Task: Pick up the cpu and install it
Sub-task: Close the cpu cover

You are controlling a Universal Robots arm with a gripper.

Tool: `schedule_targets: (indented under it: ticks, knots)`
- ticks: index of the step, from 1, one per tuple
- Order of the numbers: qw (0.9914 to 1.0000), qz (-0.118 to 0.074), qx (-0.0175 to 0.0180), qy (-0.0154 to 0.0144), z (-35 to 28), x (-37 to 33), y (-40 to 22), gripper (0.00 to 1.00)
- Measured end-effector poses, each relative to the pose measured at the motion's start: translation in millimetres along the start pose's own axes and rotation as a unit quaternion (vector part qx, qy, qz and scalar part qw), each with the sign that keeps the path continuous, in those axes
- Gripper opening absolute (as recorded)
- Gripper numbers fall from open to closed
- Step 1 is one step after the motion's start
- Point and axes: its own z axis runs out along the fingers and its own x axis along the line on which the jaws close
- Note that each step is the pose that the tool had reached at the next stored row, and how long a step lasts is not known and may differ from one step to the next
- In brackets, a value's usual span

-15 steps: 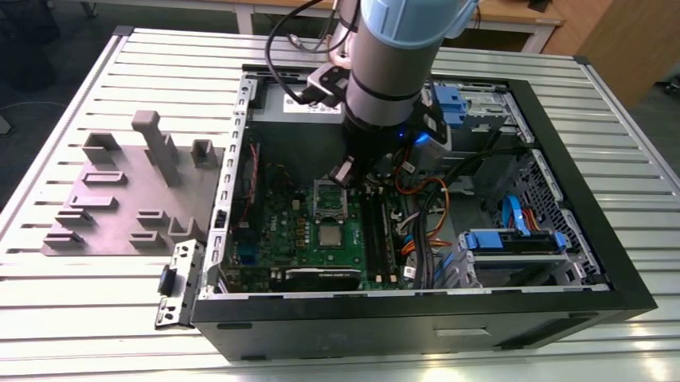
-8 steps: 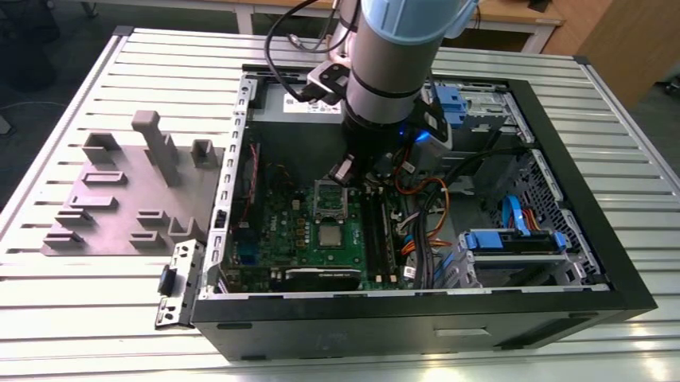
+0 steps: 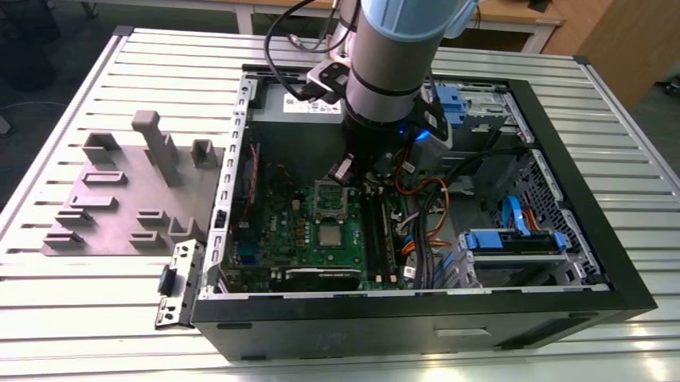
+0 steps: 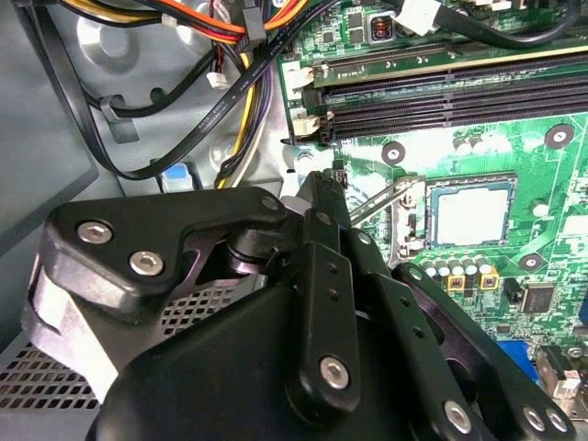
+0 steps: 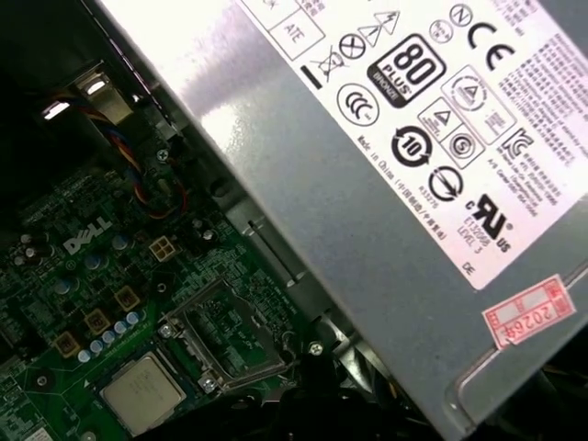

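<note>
The cpu (image 3: 333,235) (image 4: 472,217) (image 5: 142,395) lies flat in the motherboard (image 3: 308,231) socket, its metal frame (image 5: 220,335) raised open beside it. The gripper (image 4: 317,184) hangs above the board near the frame; the jaws are shut on nothing.

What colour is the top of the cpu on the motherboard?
Pale silver-grey, seen best in the first wrist view: the cpu lies on the green motherboard.

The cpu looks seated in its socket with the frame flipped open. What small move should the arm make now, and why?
Probably a short straight lift. The cpu lies flat in the socket, its metal frame is open, and the gripper sits beside it holding nothing visible, close to the cables.
</note>
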Motion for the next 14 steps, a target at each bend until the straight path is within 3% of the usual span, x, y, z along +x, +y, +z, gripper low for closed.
schedule_targets:
  ticks: [14]
  knots:
    - [0.99996,0.0,0.0055,0.0066,-5.8,0.1,1.2,0.11]
